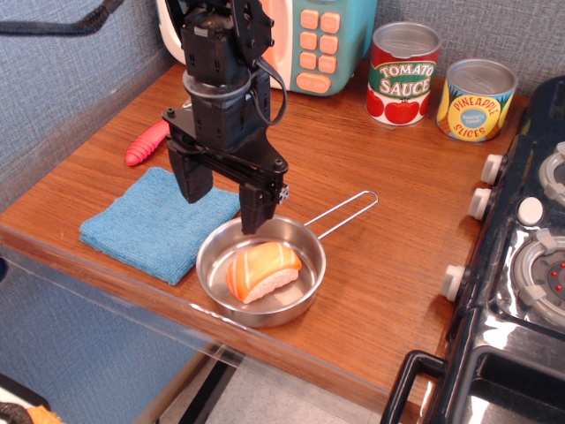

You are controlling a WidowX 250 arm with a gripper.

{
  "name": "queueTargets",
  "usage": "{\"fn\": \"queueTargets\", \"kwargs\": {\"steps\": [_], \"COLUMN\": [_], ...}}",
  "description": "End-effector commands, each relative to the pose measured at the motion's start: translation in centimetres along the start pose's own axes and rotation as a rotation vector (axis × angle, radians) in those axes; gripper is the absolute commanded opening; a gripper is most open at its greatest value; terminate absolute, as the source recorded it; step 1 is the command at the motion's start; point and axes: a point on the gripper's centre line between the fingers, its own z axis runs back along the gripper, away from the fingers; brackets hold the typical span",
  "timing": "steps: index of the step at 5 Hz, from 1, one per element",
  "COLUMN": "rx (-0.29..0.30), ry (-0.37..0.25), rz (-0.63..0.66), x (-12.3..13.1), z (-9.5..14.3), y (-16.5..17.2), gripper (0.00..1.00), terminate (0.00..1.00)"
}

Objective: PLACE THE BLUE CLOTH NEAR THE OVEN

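The blue cloth (159, 223) is lying flat near the front left corner of the wooden counter (371, 256), close to the front edge. It is roughly square, so it has no clear long axis; its sides are running roughly parallel to the counter edges.

The gripper (226, 194) is hanging over the right corner of the cloth, with its two fingers spread apart and nothing between them. The left finger (192, 177) is standing above the cloth's back right part, and the other finger is standing above the rim of the steel pan (261, 270), which is just beside the cloth on the right and is holding a piece of toy sushi (262, 270). So most of the cloth is lying to the left and toward the front from the gripper. The fingers are not touching the cloth.

The oven (309, 40) is standing at the back edge of the counter, behind the arm, well apart from the cloth. I am judging that the gripper needs to go down and pinch the cloth, then carry it toward the back edge. A red toy (146, 143) is lying near the left edge.
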Motion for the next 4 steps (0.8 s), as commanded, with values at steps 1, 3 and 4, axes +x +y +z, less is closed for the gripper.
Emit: {"fn": "queueTargets", "kwargs": {"steps": [1,3,4], "rx": [0.000,0.043,0.071], "ry": [0.000,0.000,0.011], "rz": [0.000,0.094,0.125], "x": [0.0,-2.0,-3.1], "z": [0.0,0.1,-0.1], "y": [0.0,4.7,6.6], "gripper": [1.00,1.00,1.00], "terminate": [0.00,0.00,0.00]}}
